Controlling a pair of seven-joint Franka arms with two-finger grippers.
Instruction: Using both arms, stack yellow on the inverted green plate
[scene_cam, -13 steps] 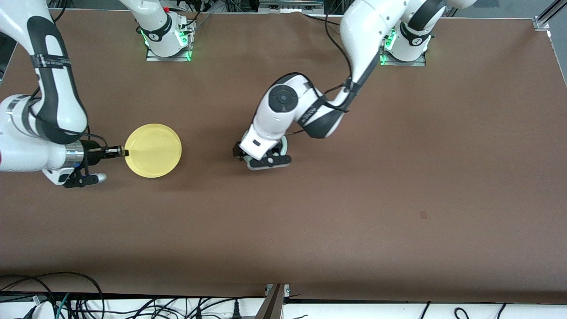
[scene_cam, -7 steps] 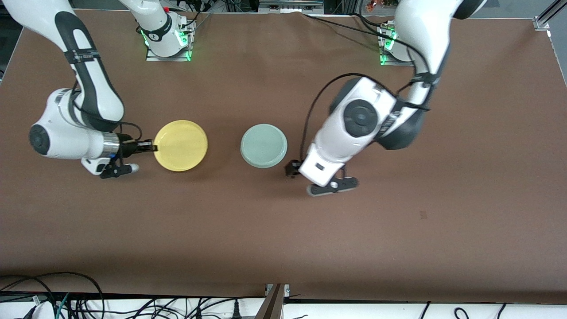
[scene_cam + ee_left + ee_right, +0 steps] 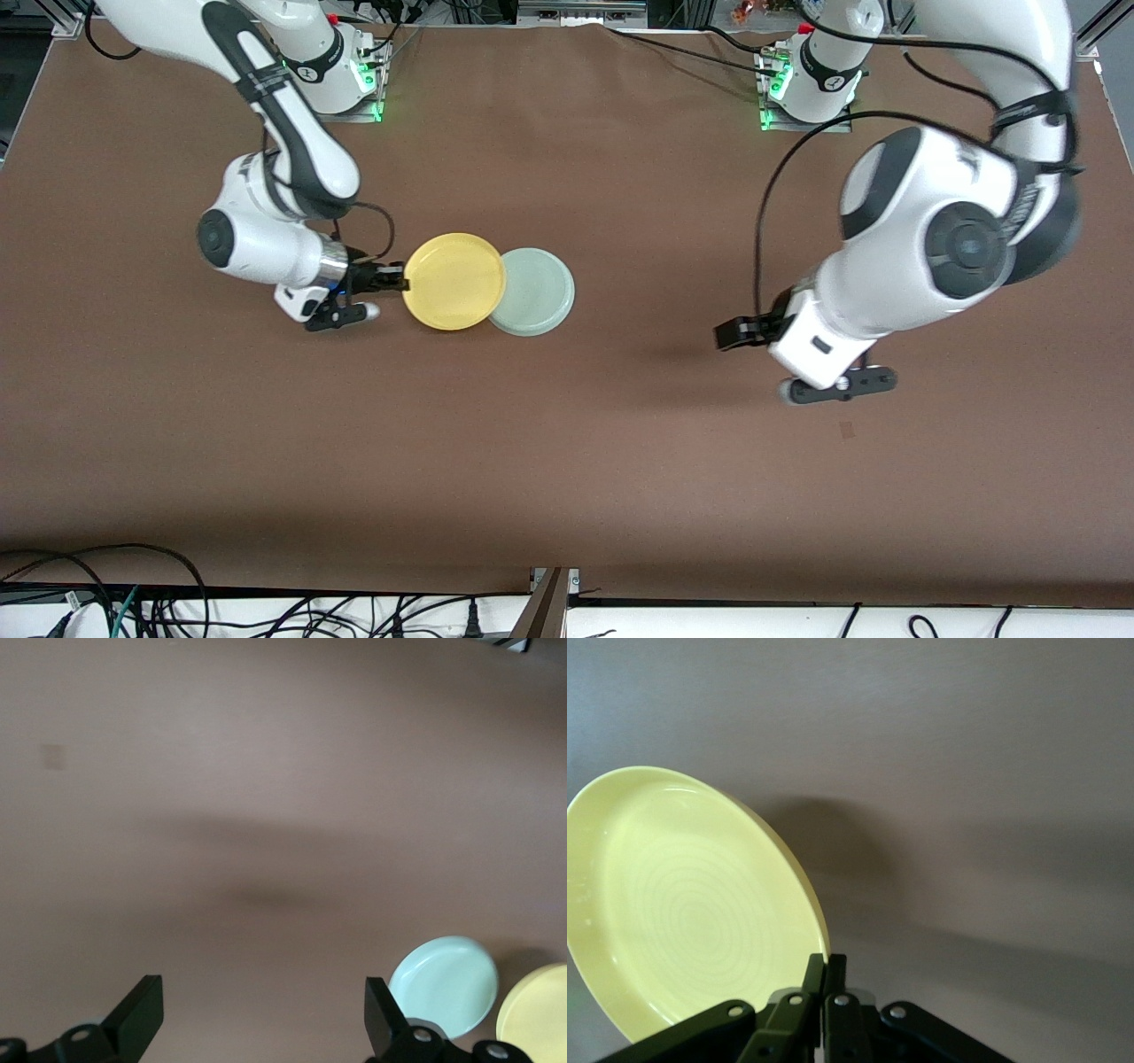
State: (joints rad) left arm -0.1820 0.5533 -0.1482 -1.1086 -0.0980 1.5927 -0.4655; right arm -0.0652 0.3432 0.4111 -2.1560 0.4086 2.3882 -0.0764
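Right gripper (image 3: 396, 282) pinches the yellow plate (image 3: 454, 282) at its nine o'clock rim, overlapping the green plate (image 3: 537, 292) — left gripper (image 3: 740, 334) hangs spread, well apart.

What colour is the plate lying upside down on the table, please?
Pale mint green; the front view shows it best.

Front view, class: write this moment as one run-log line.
right gripper: shut on yellow plate rim, plate overlapping green plate | left gripper: open, empty, over bare table toward left arm's end
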